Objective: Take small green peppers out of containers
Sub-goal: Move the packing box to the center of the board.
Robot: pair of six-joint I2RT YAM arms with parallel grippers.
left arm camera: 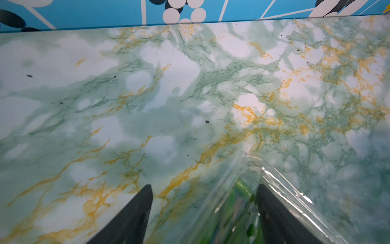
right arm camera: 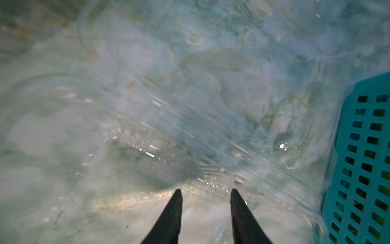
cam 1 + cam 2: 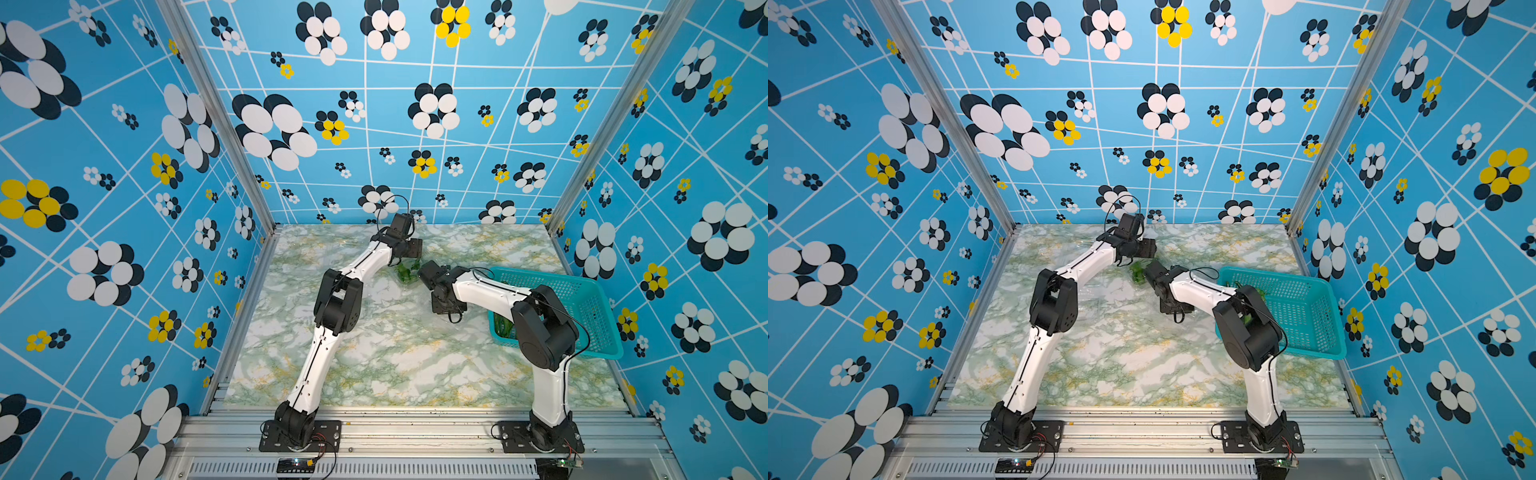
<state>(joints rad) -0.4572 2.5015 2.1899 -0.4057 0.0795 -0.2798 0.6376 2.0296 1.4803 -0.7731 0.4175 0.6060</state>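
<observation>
The peppers [image 3: 405, 272] lie bunched in a clear container [image 1: 251, 160] toward the far middle of the desk [image 3: 395, 361], between my two arms. In the left wrist view they show bright green through its wall. My left hand [image 1: 203, 187] is spread wide at that container's corner. One finger is over bare desk, apart from the plastic; the other is against the plastic or inside it, I cannot tell which. I judge this to be the reach-in step. Next I need both fingers down around a bunch, not the thin wall, and a gentle close so the container neither slides nor lifts with them. My right hand [image 2: 205, 191] has its fingers part-way apart, low over a second container [image 2: 168, 126] that is blurred, with no green visible in it. I cannot tell whether clear plastic is pinched there. Just beside it stands the teal basket [image 2: 358, 147], which shows some green inside in both top views. I can read no brand, label or writing anywhere.
</observation>
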